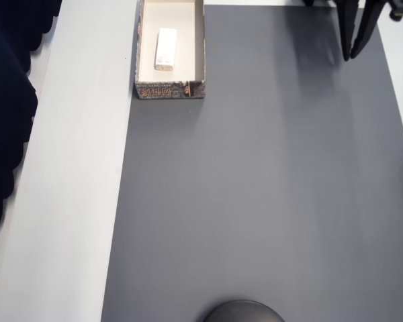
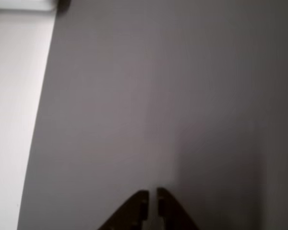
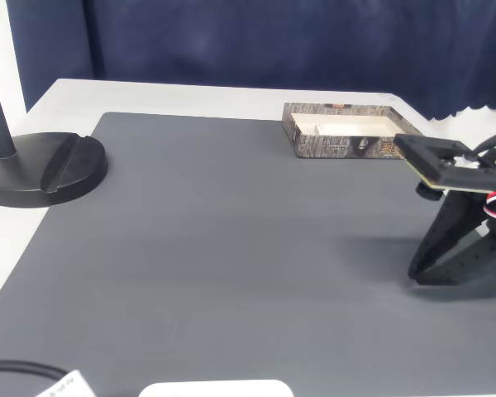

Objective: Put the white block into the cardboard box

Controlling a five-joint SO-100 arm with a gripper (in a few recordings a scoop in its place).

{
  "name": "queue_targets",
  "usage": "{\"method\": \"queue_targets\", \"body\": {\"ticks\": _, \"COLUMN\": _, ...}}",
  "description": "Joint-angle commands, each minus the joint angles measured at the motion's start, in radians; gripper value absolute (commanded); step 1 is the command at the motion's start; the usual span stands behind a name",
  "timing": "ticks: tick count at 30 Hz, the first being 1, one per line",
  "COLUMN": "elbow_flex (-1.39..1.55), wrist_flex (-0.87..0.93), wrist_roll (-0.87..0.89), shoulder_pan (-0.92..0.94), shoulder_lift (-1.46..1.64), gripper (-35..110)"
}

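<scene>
Grey mat (image 1: pixel 255 201) bare between hand (image 1: pixel 354 50) and cardboard box (image 1: pixel 200 47)

We note the cardboard box (image 3: pixel 345 135) at the grey mat's (image 3: pixel 215 248) far edge, the gripper (image 3: pixel 419 269) low at right, tips near the mat, a black stand base (image 3: pixel 41 169) at left.

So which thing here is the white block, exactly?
Start from the big dark grey mat and go to its top left corner in the overhead view, where the cardboard box sits. The white block lies flat inside: small, plain, with rounded corners, brighter than the cream floor around it.
</scene>
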Motion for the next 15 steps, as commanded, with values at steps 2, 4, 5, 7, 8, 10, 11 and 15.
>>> {"method": "queue_targets", "body": {"ticks": 2, "elbow_flex": 0.005, "wrist_flex": -0.028, "wrist_roll": 0.002, "shoulder_pan": 0.014, "shoulder_lift": 0.037, "gripper": -2}}
{"method": "queue_targets", "body": {"ticks": 4, "elbow_flex": 0.012, "wrist_flex": -0.026, "wrist_roll": 0.002, "shoulder_pan": 0.018, "shoulder_lift": 0.037, "gripper": -2}}
{"method": "queue_targets", "body": {"ticks": 5, "elbow_flex": 0.017, "wrist_flex": -0.026, "wrist_roll": 0.002, "shoulder_pan": 0.018, "shoulder_lift": 0.037, "gripper": -2}}
{"method": "queue_targets", "body": {"ticks": 7, "elbow_flex": 0.025, "wrist_flex": -0.026, "wrist_roll": 0.009, "shoulder_pan": 0.018, "shoulder_lift": 0.037, "gripper": -2}}
{"method": "queue_targets", "body": {"ticks": 8, "elbow_flex": 0.028, "wrist_flex": -0.026, "wrist_roll": 0.015, "shoulder_pan": 0.018, "shoulder_lift": 0.037, "gripper": -2}}
{"method": "queue_targets", "body": {"ticks": 10, "elbow_flex": 0.034, "wrist_flex": -0.026, "wrist_roll": 0.023, "shoulder_pan": 0.018, "shoulder_lift": 0.037, "gripper": -2}}
{"method": "queue_targets", "body": {"ticks": 11, "elbow_flex": 0.04, "wrist_flex": -0.028, "wrist_roll": 0.021, "shoulder_pan": 0.018, "shoulder_lift": 0.037, "gripper": -2}}
{"method": "queue_targets", "body": {"ticks": 15, "elbow_flex": 0.055, "wrist_flex": -0.023, "wrist_roll": 0.018, "shoulder_pan": 0.018, "shoulder_lift": 0.037, "gripper": -2}}
